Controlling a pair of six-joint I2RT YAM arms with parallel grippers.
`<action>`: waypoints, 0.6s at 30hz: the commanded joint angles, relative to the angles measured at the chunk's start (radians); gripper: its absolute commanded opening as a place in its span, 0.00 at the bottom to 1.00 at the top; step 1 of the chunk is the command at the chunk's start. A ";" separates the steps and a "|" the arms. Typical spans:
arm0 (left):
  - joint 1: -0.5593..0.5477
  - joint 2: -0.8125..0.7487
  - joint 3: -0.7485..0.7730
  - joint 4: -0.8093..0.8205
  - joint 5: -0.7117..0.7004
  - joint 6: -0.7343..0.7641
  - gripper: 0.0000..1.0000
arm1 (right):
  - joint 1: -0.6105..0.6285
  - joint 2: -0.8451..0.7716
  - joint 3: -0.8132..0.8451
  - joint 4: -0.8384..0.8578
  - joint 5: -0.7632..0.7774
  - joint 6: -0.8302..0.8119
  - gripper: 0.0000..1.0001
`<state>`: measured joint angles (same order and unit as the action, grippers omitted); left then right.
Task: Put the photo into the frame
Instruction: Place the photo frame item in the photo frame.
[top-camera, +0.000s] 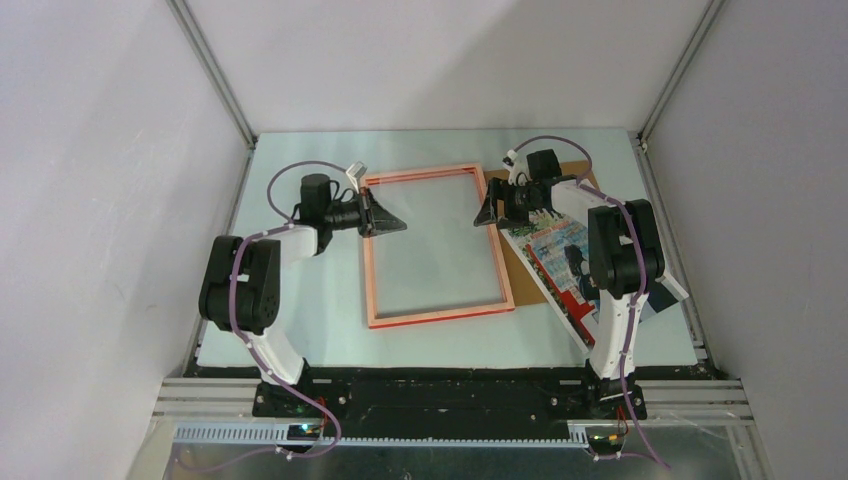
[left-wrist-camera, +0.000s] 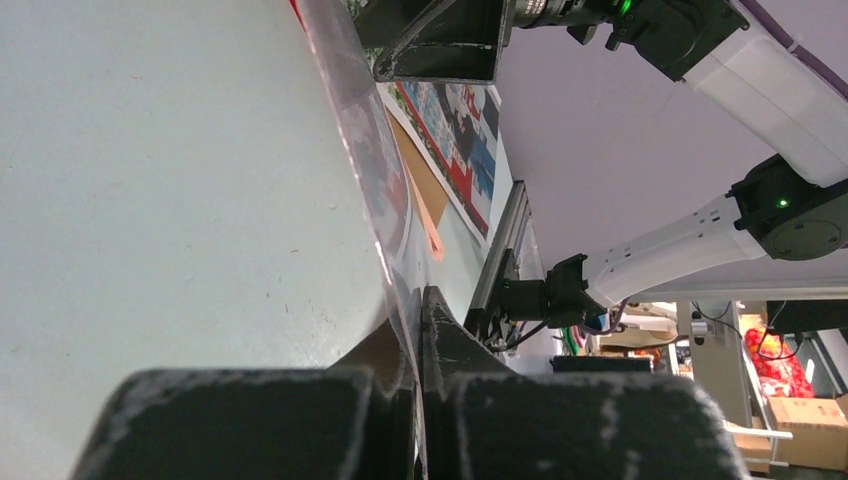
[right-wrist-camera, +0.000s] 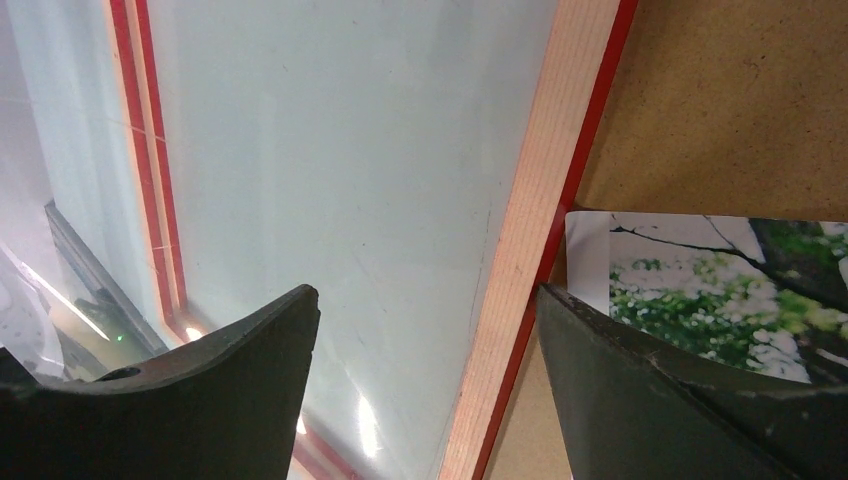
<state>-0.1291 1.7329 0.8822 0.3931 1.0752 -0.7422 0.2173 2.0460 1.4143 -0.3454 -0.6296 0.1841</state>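
While the left gripper (top-camera: 397, 226) pinches the clear pane (left-wrist-camera: 350, 120) at 10 o'clock on the frame (top-camera: 440, 313), the right gripper (top-camera: 483, 214) straddles the 2 o'clock rail, jaws wide; it should close squarely on wood; the photo (top-camera: 555, 255) lies at 3 o'clock, face up.

Left arm (top-camera: 245, 285) extended, left fingers (left-wrist-camera: 250, 420) pinched together, right arm (top-camera: 620, 250) extended, right fingers (right-wrist-camera: 200, 400) spread wide

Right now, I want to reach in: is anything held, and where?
The left gripper clamps the clear pane above the left part of the frame; the right gripper stands open astride its right rail, holding nothing.
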 joint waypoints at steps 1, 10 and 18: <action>-0.014 -0.045 0.048 -0.017 -0.021 0.086 0.00 | 0.001 -0.002 0.032 0.016 -0.020 0.004 0.83; -0.009 0.002 0.088 -0.204 -0.121 0.156 0.00 | 0.002 -0.006 0.032 0.010 -0.013 -0.001 0.83; -0.007 0.046 0.146 -0.437 -0.244 0.234 0.00 | 0.003 -0.008 0.029 0.012 -0.008 -0.004 0.83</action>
<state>-0.1284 1.7607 0.9775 0.0769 0.9245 -0.5995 0.2138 2.0460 1.4143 -0.3454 -0.6189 0.1833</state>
